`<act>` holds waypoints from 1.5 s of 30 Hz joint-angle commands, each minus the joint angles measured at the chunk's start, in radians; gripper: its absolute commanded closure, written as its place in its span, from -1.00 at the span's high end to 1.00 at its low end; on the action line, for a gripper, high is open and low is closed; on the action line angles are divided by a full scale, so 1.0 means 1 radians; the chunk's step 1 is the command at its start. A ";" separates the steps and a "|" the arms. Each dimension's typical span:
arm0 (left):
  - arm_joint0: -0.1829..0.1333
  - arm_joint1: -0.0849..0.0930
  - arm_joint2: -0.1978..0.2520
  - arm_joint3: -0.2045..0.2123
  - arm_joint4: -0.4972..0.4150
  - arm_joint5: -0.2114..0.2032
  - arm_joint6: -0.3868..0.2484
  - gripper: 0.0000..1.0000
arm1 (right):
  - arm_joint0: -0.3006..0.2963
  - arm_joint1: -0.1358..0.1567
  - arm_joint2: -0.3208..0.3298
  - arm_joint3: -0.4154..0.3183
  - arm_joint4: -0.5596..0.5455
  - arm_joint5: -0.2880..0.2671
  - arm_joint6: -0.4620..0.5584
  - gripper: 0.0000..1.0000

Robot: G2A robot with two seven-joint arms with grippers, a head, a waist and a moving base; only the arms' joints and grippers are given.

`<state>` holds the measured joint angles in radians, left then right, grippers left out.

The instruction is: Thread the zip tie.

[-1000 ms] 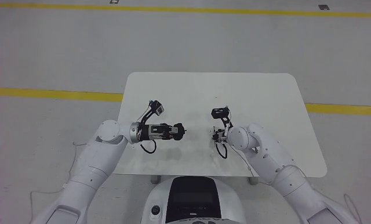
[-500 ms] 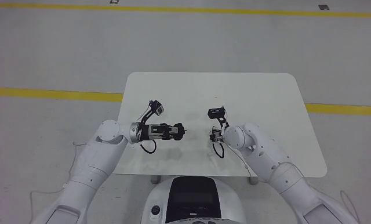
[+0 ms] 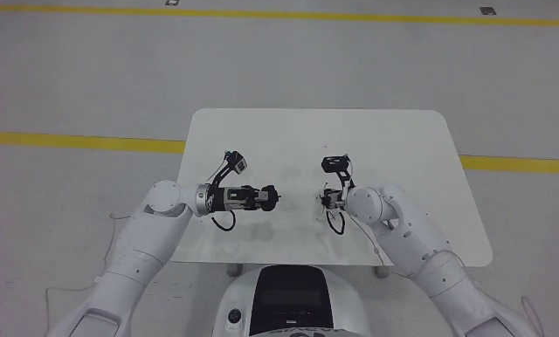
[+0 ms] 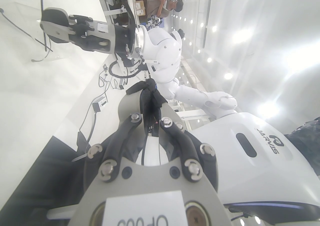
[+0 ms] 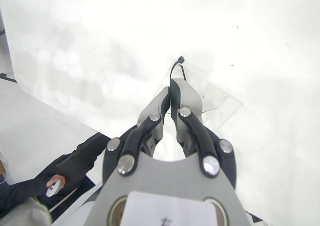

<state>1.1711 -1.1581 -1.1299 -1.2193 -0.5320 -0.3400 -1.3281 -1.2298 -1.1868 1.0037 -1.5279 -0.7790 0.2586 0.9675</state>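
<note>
The zip tie (image 5: 180,59) is hidden mid-length between the closed pads of the right gripper (image 5: 170,94), in the top view it is too small to tell from that gripper, and whatever sits between the closed tips of the left gripper (image 4: 149,92) is too dark and blurred to identify.

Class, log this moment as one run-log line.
right gripper: shut on zip tie, head sticking out | left gripper: shut, apart from tie | clear sheet: below tie, on table
</note>
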 commanded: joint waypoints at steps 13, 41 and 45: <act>0.000 0.000 0.000 0.000 0.000 0.000 0.000 -1.00 | -0.137 0.025 0.150 -0.150 0.138 -0.040 -0.063 -1.00; 0.000 0.000 0.000 0.000 0.000 0.000 0.000 -1.00 | -0.411 0.016 0.206 -0.365 0.192 -0.273 -0.696 -1.00; 0.000 0.000 0.000 0.000 0.000 0.000 0.000 -1.00 | -0.411 0.016 0.206 -0.365 0.192 -0.273 -0.696 -1.00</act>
<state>1.1711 -1.1581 -1.1299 -1.2193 -0.5320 -0.3400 -1.3281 -1.6410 -1.1709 1.2093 -1.8926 -0.5866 -0.0142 0.2716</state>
